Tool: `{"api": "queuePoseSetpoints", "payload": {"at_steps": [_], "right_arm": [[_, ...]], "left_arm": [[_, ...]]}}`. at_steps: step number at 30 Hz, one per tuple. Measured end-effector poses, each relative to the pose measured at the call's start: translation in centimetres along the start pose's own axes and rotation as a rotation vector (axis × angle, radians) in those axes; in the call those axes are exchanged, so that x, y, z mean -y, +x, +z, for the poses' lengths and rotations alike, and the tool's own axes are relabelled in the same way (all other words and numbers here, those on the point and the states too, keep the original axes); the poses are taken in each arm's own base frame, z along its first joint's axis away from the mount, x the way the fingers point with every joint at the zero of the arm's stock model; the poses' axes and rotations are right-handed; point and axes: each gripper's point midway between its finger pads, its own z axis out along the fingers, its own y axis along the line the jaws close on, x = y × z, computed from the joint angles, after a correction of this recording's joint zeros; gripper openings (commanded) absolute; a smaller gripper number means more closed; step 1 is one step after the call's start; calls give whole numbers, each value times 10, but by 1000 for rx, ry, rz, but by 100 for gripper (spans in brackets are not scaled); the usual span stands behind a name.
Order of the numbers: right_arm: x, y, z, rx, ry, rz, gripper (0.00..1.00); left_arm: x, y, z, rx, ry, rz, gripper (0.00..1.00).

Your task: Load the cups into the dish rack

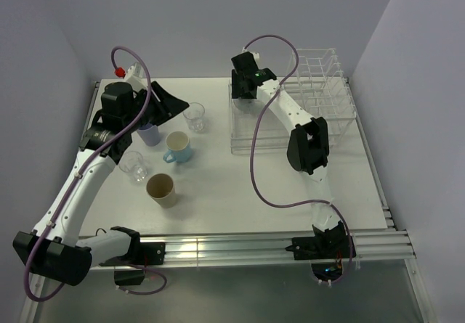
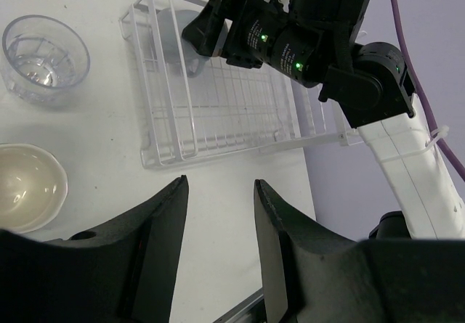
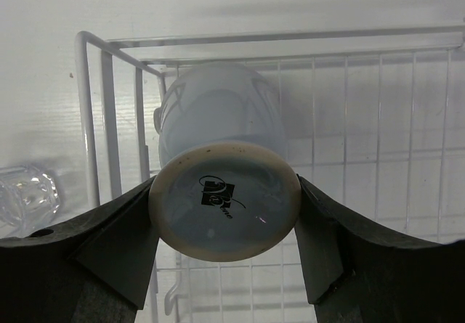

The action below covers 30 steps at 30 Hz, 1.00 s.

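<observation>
White wire forms the dish rack (image 1: 336, 98), which sits at about 2 o'clock on the table (image 1: 232, 192), and as far as the views show no cup stands loose in it yet. The right gripper (image 3: 225, 214) is clamped on the upturned blue mug (image 3: 218, 120), its fingers pressed on either side of the base with the mouth facing down. It holds the mug over the flat grid section at the rack's 11 o'clock corner, just inside the corner wires. Whether the rim already rests on the grid cannot be told. The first cup therefore looks to be at the point of placement but not released. The other five cups stand on the table around 9 to 10 o'clock, well apart from the rack. The far clear glass (image 1: 195, 116) is at the cluster's 1 o'clock and the lavender tumbler (image 1: 149, 133) is towards 10 o'clock. The second blue mug (image 1: 177, 147) is in the middle, the near clear glass (image 1: 134, 165) is at 8 o'clock and the tan cup (image 1: 161, 190) is at 6 o'clock. All five are upright. The left gripper (image 2: 219, 207) hangs above the far side of that cluster with its jaws parted and nothing between them. Most of the job is judged to lie ahead: release this mug, then bring over the other five
</observation>
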Motion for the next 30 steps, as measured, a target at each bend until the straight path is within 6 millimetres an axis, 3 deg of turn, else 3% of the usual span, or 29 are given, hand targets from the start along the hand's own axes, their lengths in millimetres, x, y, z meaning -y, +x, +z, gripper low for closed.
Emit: {"api": "queuePoseSetpoints", "payload": {"at_steps": [2,5,7,21,26,30], "right_arm": [[0,0,0,0,0,0,73],[0,0,0,1,0,0,76],[0,0,0,1,1,-1,87],[-3,-11,-5,35,-6,-3,89],[3,-28,-29,80,2,14,89],[15,-45,-71,135,0,45,89]], "left_arm": [[0,0,0,0,0,0,48],[0,0,0,-1,-1,0,48],[-1,0,1,-2,-2,-1,48],[-15,0,12,4,-57,-3,48],[-45,-3,30,23,-186,-18,46],[-75,-11,51,38,-329,-25,45]]}}
